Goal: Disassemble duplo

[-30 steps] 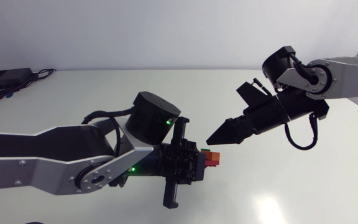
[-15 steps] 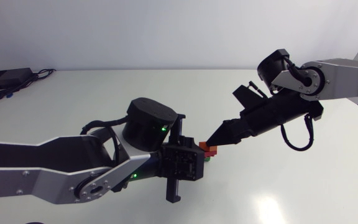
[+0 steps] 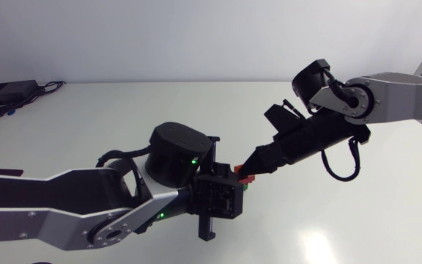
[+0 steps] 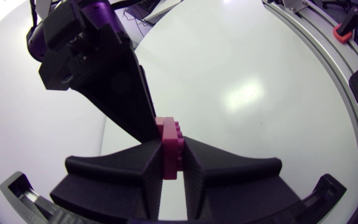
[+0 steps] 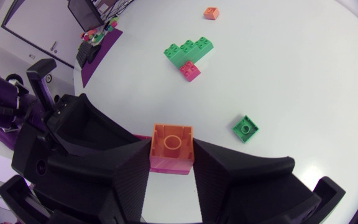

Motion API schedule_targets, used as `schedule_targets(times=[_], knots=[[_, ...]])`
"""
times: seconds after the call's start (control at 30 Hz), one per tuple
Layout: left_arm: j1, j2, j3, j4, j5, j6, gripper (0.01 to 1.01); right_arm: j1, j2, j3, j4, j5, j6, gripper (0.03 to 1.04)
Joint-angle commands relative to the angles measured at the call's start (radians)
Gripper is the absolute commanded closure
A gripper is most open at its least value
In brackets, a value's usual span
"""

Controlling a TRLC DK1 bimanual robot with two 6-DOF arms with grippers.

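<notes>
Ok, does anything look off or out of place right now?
Nothing stands out. The left pincer holds the pink brick, the right pincer the orange brick stacked on it, both squarely.

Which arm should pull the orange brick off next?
Right. The right gripper grips the orange brick from both sides, while the left gripper holds the pink brick underneath.

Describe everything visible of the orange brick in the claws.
The orange brick is small, square, glossy plastic, with one hollow round stud facing the right wrist camera. It sits stacked on a pink brick, held above the table. The right claw pinches its two sides; the left claw grips the pink brick.
</notes>
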Motion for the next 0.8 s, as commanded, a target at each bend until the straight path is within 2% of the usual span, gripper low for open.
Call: schedule_targets(times=[0.0,0.27,0.33,0.47,0.53,0.77], knots=[[-0.026,-0.032,-0.038,-0.019,0.028,0.005,1.002,-0.006,-0.022,-0.010,0.042,0.022,-0.006,0.74],[-0.017,-0.023,-0.049,-0.138,0.109,-0.024,1.000,-0.061,-0.031,-0.002,0.142,0.073,-0.003,0.74],[0.020,-0.009,-0.028,-0.172,0.144,-0.048,0.998,-0.076,-0.039,-0.018,0.174,0.108,-0.003,0.73],[0.158,0.124,0.098,-0.319,0.180,-0.067,0.993,-0.122,-0.031,-0.050,0.185,0.134,-0.051,0.73],[0.218,0.181,0.166,-0.364,0.195,-0.114,0.984,-0.124,-0.037,-0.087,0.194,0.168,-0.079,0.73],[0.245,0.377,0.350,-0.556,0.201,-0.238,0.956,-0.112,-0.051,-0.194,0.229,0.282,-0.128,0.73]])
